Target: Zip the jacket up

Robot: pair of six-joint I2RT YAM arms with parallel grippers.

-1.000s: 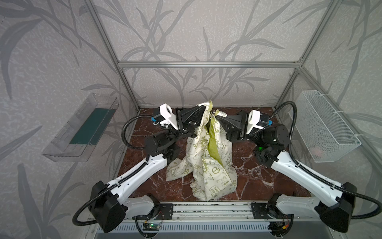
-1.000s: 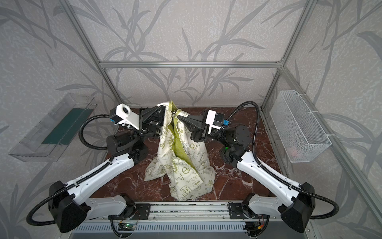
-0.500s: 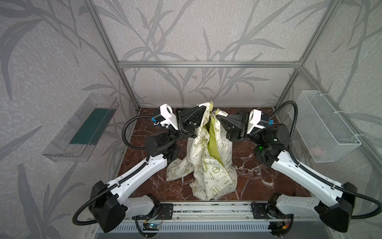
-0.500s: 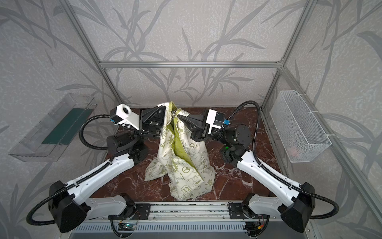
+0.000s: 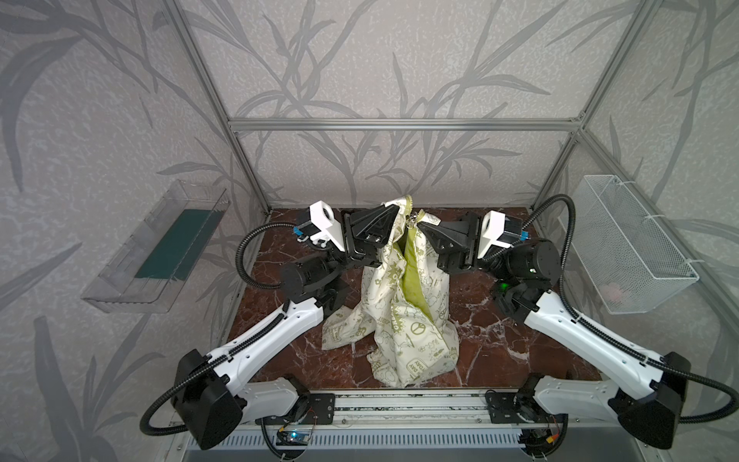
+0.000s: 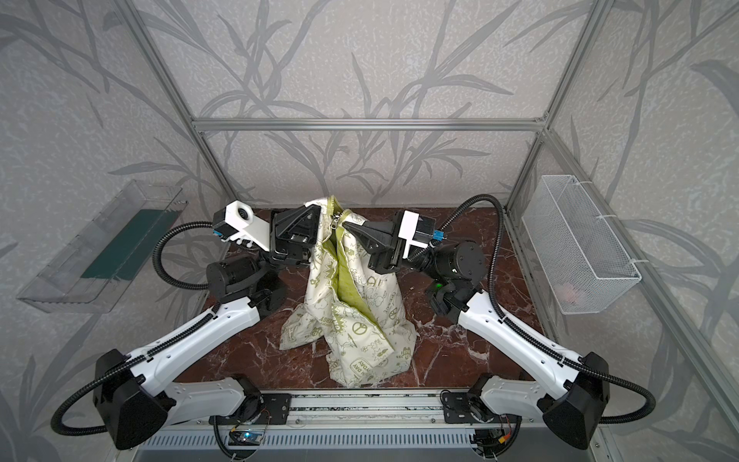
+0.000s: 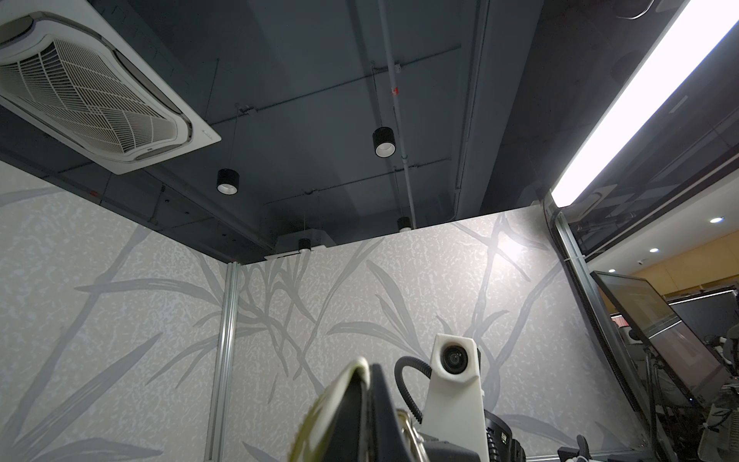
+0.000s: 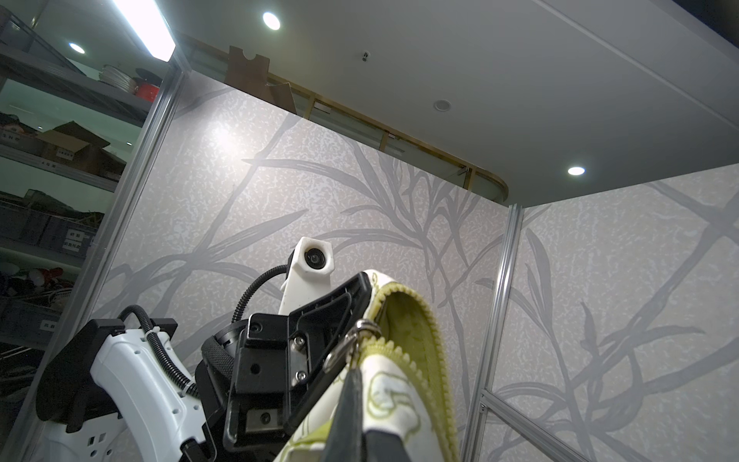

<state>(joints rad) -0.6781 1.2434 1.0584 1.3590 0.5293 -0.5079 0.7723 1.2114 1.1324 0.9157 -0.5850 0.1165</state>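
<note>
- Against a second ago: no visible change. Both arms and the jacket (image 5: 404, 320) sit where they were, and both grips are the same.
- Left wall: clear tray (image 5: 160, 248), well apart from the work.
- Left gripper (image 5: 394, 210): raised above the back half of the bench (image 5: 500, 340), jaws closed all the way on the jacket's left front edge at the top. In the left wrist view, cream cloth (image 7: 332, 400) lies against the black finger (image 7: 376, 400).
- Jacket: hangs from the two grippers over the bench middle in both top views, with the hem bunched on the marble toward the front edge. The front is open, with olive lining showing between the cream panels.
- Zipper pull (image 8: 352, 344): metal ring at the top of the right front edge, just beside the right finger. Olive teeth (image 8: 420, 312) stand apart, not meshed.
- Right gripper (image 5: 420, 226): same height, facing the left one, tips near each other. Jaws clamped tight on the right front edge by the pull.
- Right wall: wire basket (image 5: 632, 248), well apart.
</note>
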